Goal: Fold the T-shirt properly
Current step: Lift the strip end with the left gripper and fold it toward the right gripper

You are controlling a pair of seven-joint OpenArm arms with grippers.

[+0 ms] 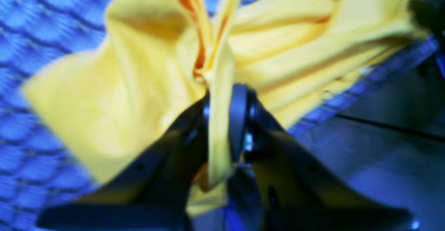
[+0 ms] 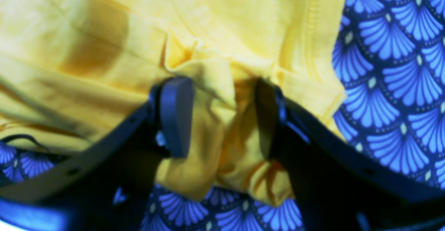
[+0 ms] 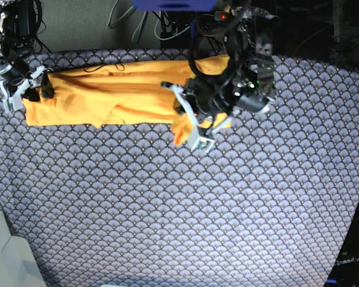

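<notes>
The yellow-orange T-shirt (image 3: 107,95) lies as a long folded band across the far side of the table. In the base view my left gripper (image 3: 190,133) is at the band's right end, with a bunch of cloth lifted off the table. The left wrist view shows that gripper (image 1: 222,100) shut on a thin upright fold of the T-shirt (image 1: 114,95). At the band's left end is my right gripper (image 3: 25,89). In the right wrist view its pads (image 2: 175,116) stand apart, with cloth of the T-shirt (image 2: 215,126) lying loose between them.
A blue-grey scale-patterned cloth (image 3: 167,209) covers the whole table. Cables and dark equipment (image 3: 167,18) sit behind the far edge. A pale surface (image 3: 0,251) borders the front left corner.
</notes>
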